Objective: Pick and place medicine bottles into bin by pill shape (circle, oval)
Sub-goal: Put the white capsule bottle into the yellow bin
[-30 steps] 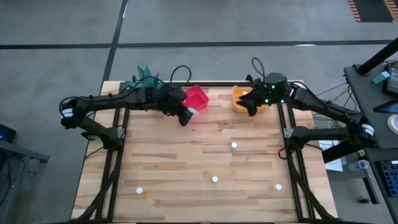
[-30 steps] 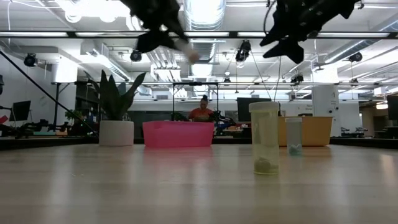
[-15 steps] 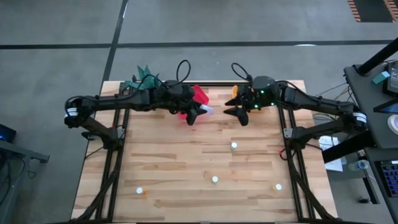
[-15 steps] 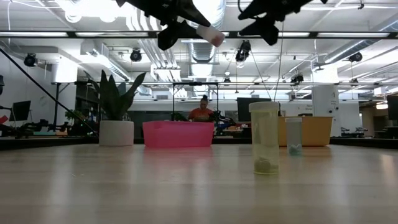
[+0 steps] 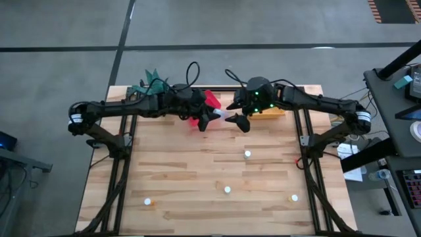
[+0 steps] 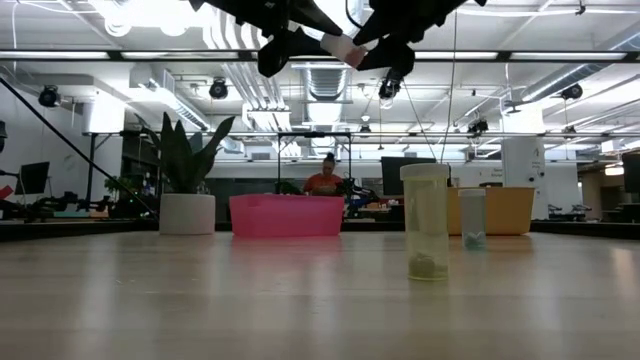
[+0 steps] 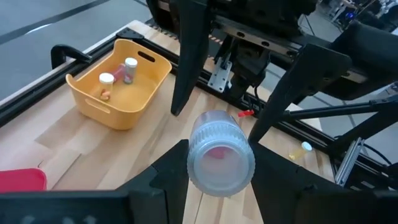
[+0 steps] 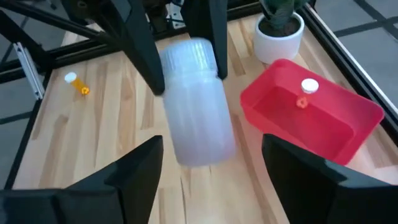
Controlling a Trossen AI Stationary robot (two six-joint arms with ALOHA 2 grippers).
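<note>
A clear medicine bottle (image 5: 225, 117) with a ribbed cap hangs high over the table's far middle, with my left gripper (image 5: 214, 118) shut on it. It lies roughly level, its free end toward my right gripper (image 5: 238, 120). That gripper is open; its fingers (image 8: 134, 174) stand on either side of the bottle's free end (image 8: 202, 140), with a gap showing on both sides. Something pink shows inside the bottle (image 7: 221, 155). Several more bottles (image 5: 247, 155) stand on the table. My left gripper pinches the bottle at its ribbed cap end (image 8: 189, 53) between its two fingers (image 8: 142, 50). The fingers come at it from the table's left, slanting slightly down. The bottle sticks out past the fingertips, along the fingers, lifted clear of the table.
The red bin (image 5: 210, 100) at the far middle holds one bottle (image 8: 309, 87). The yellow bin (image 7: 118, 81) at the far right holds two. A white plant pot (image 8: 280, 28) stands at the far left. Loose bottles (image 5: 227, 189) stand on the near half.
My right gripper has gone from over the yellow bin toward the table's left, up to the bottle's free end. My left gripper has tipped up from a steeper slant to a shallower one, so the bottle now points toward the table's right.
</note>
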